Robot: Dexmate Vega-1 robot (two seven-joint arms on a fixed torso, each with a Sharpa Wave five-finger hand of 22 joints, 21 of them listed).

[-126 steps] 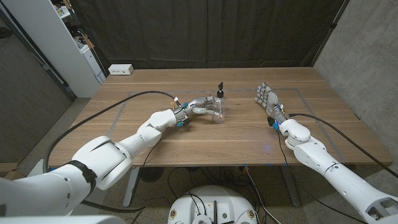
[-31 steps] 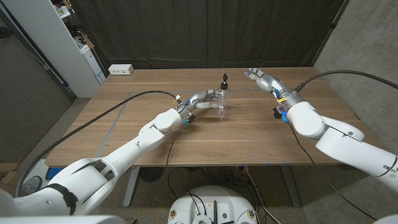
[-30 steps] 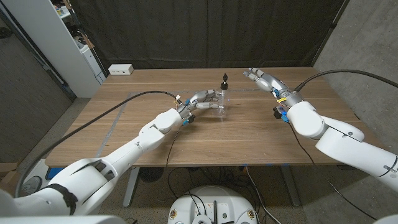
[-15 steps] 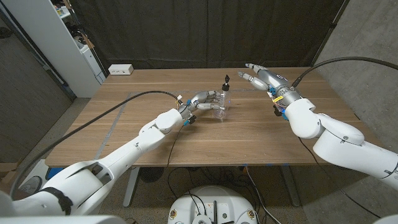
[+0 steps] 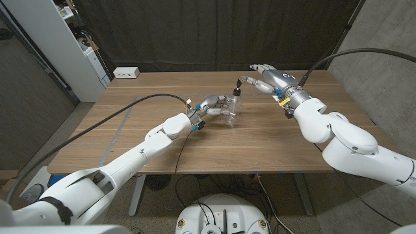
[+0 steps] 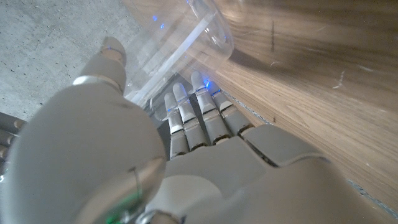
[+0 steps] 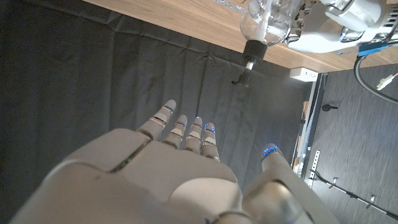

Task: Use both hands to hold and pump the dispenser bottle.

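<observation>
Holding the clear dispenser bottle (image 5: pixel 229 111) near the table's (image 5: pixel 156 140) middle, left hand (image 5: pixel 213 106) wraps its body | right hand (image 5: pixel 265 80) empty, fingers spread, just beside the black pump head (image 5: pixel 236 86) | bottle secured; pumping apparently not yet started

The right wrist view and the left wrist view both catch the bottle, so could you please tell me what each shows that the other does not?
Right wrist view alone: the black pump head, the dark curtain, and the right hand, fingers spread and apart from the pump.
Left wrist view alone: the grey concrete.
Both: the clear bottle, the left hand at it and the wooden table.
</observation>
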